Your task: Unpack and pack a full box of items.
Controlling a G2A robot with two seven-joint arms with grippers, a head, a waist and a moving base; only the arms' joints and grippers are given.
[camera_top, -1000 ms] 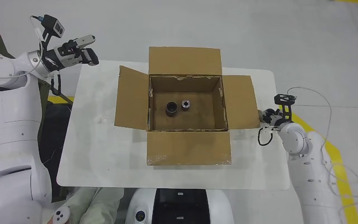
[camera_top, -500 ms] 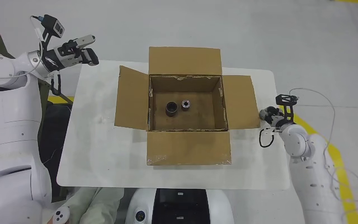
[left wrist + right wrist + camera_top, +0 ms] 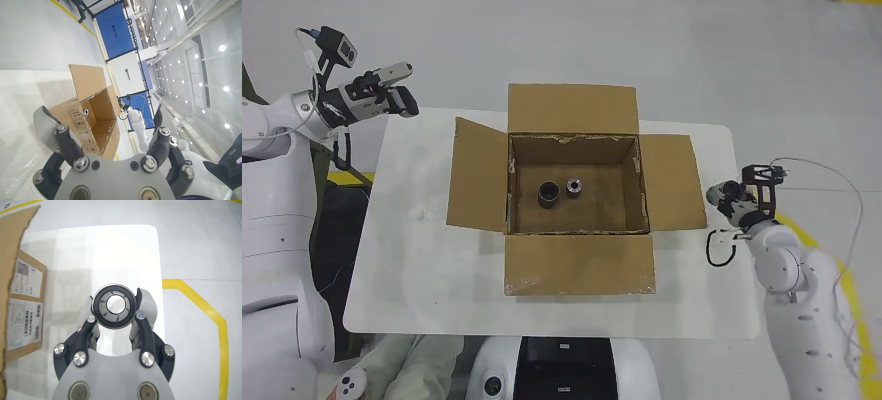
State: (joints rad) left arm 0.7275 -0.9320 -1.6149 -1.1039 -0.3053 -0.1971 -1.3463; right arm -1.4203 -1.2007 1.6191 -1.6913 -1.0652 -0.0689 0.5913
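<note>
An open cardboard box (image 3: 578, 262) stands mid-table with all flaps spread. Two dark metal rings (image 3: 549, 193) (image 3: 574, 186) lie on its floor. Just off the box's right flap, my right gripper (image 3: 722, 195) is shut on a third dark metal ring (image 3: 114, 307), held above the white table. In the right wrist view its fingers (image 3: 145, 303) press both sides of the ring. My left gripper (image 3: 400, 88) hangs open and empty beyond the table's far left corner, its fingers (image 3: 47, 117) wide apart, the box (image 3: 98, 111) ahead of it.
The white table (image 3: 412, 260) has free room left and right of the box. Its right edge (image 3: 159, 275) runs close to the held ring, with yellow floor tape (image 3: 206, 309) beyond. A person's sleeve (image 3: 412, 365) shows at the near left edge.
My right arm has shifted a little to the right and toward the far side with the ring. The left arm, the box and its two rings are unmoved.
</note>
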